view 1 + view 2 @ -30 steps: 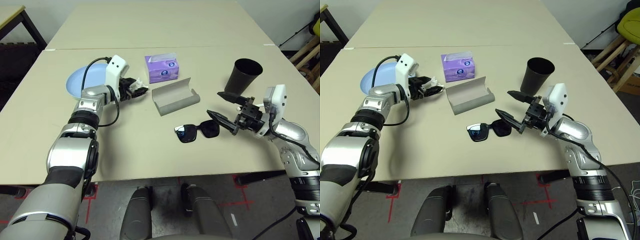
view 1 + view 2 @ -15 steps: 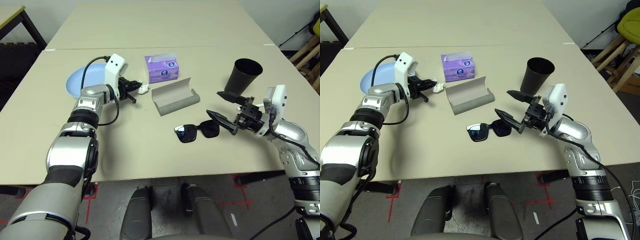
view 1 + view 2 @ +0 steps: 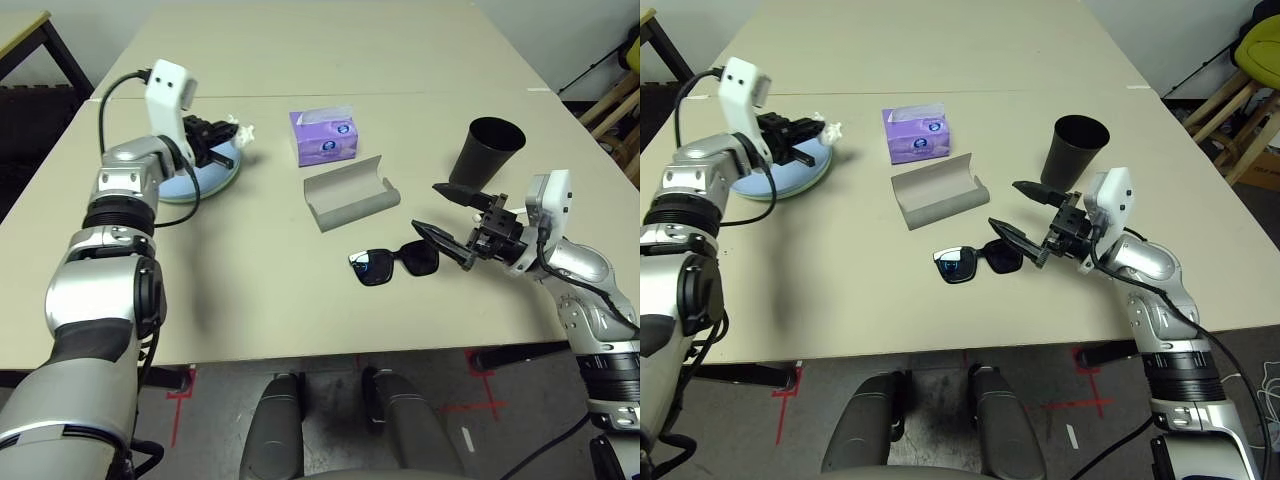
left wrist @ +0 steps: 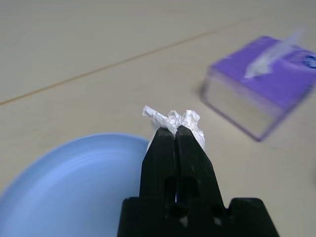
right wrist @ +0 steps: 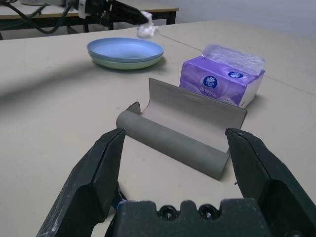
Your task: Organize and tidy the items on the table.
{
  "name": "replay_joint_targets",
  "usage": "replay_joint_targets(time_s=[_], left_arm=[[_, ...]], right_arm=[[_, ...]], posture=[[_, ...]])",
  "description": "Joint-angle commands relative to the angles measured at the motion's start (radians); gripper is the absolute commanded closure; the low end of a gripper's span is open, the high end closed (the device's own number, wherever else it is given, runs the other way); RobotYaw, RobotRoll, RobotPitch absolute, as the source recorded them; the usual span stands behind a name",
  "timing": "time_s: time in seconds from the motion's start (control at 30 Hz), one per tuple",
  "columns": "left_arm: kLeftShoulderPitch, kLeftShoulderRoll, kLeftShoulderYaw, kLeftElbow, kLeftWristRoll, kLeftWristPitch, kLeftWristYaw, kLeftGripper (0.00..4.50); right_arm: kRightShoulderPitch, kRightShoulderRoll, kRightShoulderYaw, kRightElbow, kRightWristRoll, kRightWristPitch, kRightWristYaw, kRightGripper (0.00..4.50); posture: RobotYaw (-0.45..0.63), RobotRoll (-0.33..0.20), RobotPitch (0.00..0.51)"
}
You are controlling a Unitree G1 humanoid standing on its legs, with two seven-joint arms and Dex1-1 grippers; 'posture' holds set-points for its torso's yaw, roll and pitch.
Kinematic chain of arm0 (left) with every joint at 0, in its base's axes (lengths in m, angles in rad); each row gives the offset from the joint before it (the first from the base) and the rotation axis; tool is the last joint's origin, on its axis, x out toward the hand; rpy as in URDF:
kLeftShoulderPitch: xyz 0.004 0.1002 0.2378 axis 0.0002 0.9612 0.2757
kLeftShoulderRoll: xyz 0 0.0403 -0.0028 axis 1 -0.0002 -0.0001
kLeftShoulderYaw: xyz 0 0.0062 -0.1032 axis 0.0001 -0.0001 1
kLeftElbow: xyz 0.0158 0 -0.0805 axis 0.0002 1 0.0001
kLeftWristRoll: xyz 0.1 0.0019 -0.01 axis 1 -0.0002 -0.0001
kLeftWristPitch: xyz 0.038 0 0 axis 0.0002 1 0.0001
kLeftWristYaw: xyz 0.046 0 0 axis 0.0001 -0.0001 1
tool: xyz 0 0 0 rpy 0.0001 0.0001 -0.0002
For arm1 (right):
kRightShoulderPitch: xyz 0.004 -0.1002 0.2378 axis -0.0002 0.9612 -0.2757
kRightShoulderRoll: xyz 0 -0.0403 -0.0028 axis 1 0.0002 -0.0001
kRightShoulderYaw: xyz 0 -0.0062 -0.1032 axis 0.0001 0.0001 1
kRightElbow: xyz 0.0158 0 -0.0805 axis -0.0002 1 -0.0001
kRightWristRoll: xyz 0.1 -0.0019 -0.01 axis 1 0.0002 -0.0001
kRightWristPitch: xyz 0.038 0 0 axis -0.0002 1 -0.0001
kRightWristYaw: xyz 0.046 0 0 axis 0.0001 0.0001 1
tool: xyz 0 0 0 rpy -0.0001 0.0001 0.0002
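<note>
L pincer [image 3: 232,139] shut on tissue wad [image 3: 240,131], lifted over blue plate [image 3: 790,176] since prev

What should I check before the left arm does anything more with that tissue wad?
1. Grip on the crumpled tissue wad: ok. The left end effector is shut on it, and white paper shows past the tips.
2. Wad off the table: ok. The right wrist view shows it in the air above the stacked plates.
3. Plates free to receive it: ok. The light blue plate on top looks bare.
4. Purple tissue box out of the way: ok, it stands apart from the plates.
5. Right end effector out of the way: ok. It is open beside the black sunglasses.
6. Glasses case: ok, open and apart from the sunglasses.
</note>
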Motion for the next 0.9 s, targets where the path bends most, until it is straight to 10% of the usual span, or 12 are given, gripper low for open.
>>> replay_joint_targets(time_s=[0.03, 0.27, 0.7, 0.9], left_arm=[[0.010, 0.045, 0.015, 0.007, 0.001, -0.008, 0.024, 4.47], [0.018, 0.057, 0.030, 0.005, -0.007, 0.009, 0.051, 4.47], [0.055, 0.041, 0.035, -0.026, -0.008, -0.009, 0.062, 0.03], [0.116, 0.024, 0.059, -0.085, -0.052, -0.024, 0.014, 0.03]], right_arm=[[-0.001, 0.000, 0.012, 0.005, -0.001, 0.001, 0.010, 0.00], [-0.008, 0.002, 0.012, 0.023, -0.004, -0.008, 0.019, 0.00], [-0.016, -0.002, 0.006, 0.031, -0.003, -0.010, 0.022, 0.00], [-0.019, -0.003, 0.003, 0.026, 0.005, -0.006, 0.027, 0.00]], posture=[[0.11, 0.000, 0.160], [0.11, 0.000, 0.160], [0.11, 0.000, 0.160], [0.12, 0.000, 0.159]])
